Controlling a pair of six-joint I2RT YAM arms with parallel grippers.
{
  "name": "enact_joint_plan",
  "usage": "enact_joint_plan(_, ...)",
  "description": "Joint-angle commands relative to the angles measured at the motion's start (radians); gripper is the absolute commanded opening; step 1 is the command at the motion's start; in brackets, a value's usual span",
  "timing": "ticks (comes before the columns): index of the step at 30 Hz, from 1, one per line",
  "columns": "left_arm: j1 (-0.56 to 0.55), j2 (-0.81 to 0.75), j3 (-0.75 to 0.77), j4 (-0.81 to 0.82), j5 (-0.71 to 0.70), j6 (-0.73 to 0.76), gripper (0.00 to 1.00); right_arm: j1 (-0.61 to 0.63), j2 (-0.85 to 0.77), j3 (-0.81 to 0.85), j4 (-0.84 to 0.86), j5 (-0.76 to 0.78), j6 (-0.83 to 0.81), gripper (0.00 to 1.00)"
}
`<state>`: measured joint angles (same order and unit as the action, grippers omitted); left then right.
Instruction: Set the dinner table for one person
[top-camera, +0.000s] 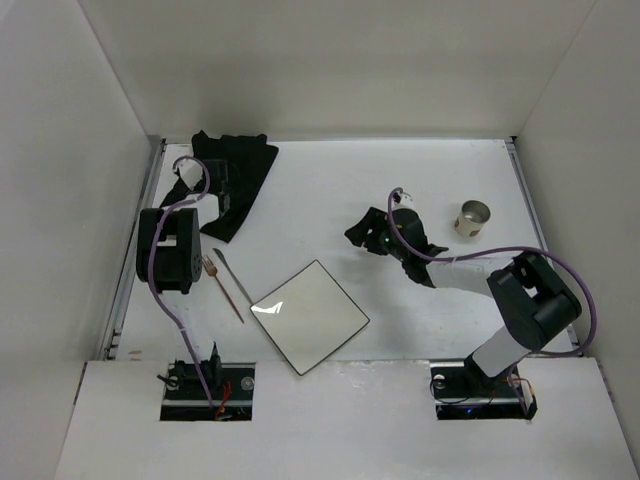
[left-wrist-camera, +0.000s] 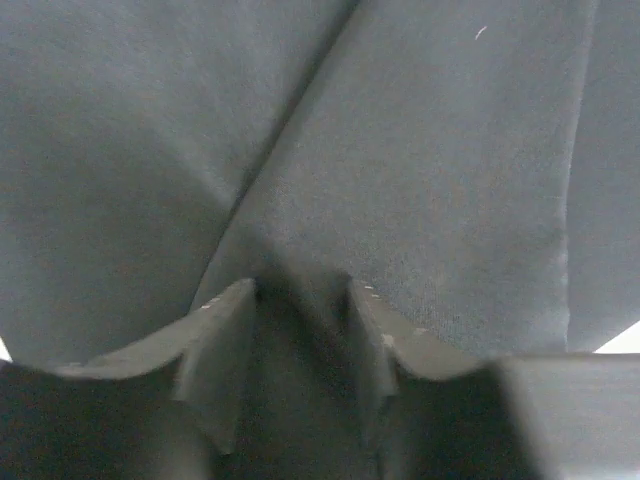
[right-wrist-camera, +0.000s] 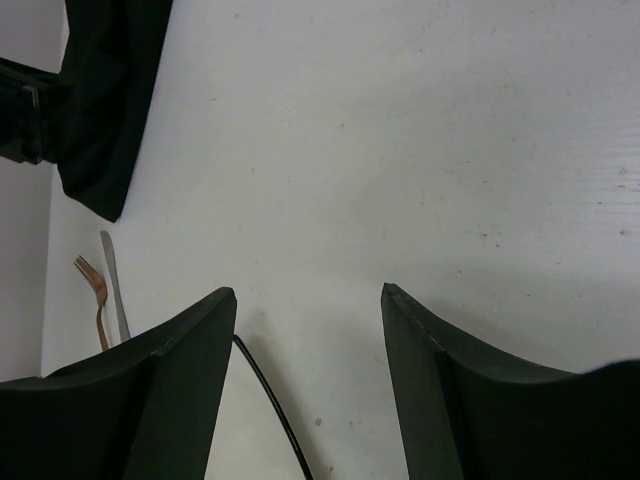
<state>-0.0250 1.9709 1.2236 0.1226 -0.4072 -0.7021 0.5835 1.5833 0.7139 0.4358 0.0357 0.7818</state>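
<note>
at far left, left gripper (left-wrist-camera: 300, 290) closes on the black mat (left-wrist-camera: 450, 150); right gripper (right-wrist-camera: 308, 290) gapes

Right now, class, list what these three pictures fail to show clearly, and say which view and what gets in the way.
1. Whether the left claw grips the black cloth: the left wrist view is blurred, and in the top view the left arm covers it.
2. What the cup holds: top view, too small.
3. The handles of the fork and knife: right wrist view, hidden behind a finger of the right claw.
</note>
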Motion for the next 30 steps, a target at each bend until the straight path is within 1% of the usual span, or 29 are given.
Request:
enact_joint_plan(1,-0.054,0.038,0.042,-0.014,0.093,0.0,0.32,0.009,0.004,0.039,0.063,-0.01,-0.018,0.66)
enact_joint_plan(5,-0.164,0.104,0.079,0.029,0.177,0.004,0.25,0.008,0.006,0.036,0.064,-0.01,-0.013,0.67)
enact_joint_plan(9,-0.272,0.151,0.108,0.043,0.238,0.006,0.18,0.008,-0.003,0.032,0.064,0.004,-0.026,0.71)
enact_joint_plan(16,-0.442,0.151,0.088,0.049,0.289,0.046,0.14,-0.014,-0.02,0.015,0.064,0.032,-0.035,0.76)
enact_joint_plan(21,-0.511,0.089,0.019,0.083,0.294,0.076,0.14,-0.038,-0.045,-0.001,0.064,0.047,-0.053,0.79)
enact_joint_plan(23,-0.516,0.05,-0.015,0.094,0.286,0.078,0.17,-0.055,-0.051,-0.007,0.064,0.065,-0.061,0.79)
enact_joint_plan(27,-0.496,-0.078,-0.116,0.153,0.275,0.061,0.3,-0.092,-0.06,0.001,0.063,0.079,-0.07,0.79)
enact_joint_plan(29,-0.487,-0.168,-0.183,0.19,0.265,0.05,0.39,-0.1,-0.048,0.031,0.052,0.084,-0.073,0.79)
enact_joint_plan(30,-0.485,-0.214,-0.22,0.21,0.258,0.047,0.41,-0.101,-0.034,0.056,0.047,0.082,-0.084,0.79)
